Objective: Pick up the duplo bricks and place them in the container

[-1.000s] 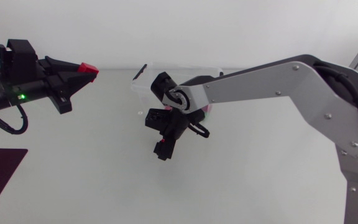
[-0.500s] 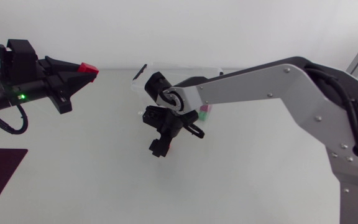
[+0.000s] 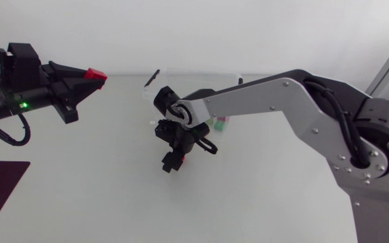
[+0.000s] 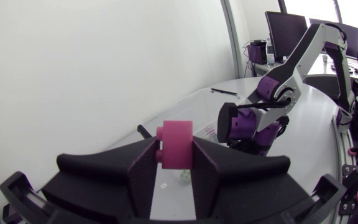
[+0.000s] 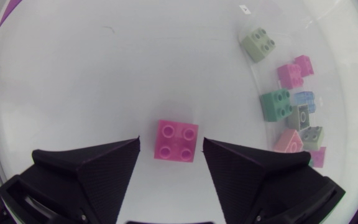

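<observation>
Bricks (image 3: pixel 97 73): left hand (image 4: pixel 174 163) grips one, right hand (image 5: pixel 171 149) none.

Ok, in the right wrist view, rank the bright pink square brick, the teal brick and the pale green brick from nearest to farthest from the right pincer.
1. Bright pink square brick: on the table between the open fingers of the right pincer.
2. Teal brick: ahead, off to one side of the fingers.
3. Pale green brick: farthest ahead, beyond the teal one.

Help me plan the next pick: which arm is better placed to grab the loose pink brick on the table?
Right, probably. The right tool hangs open over the pink brick, a finger each side. The left tool is far off, shut on a red brick.
</observation>
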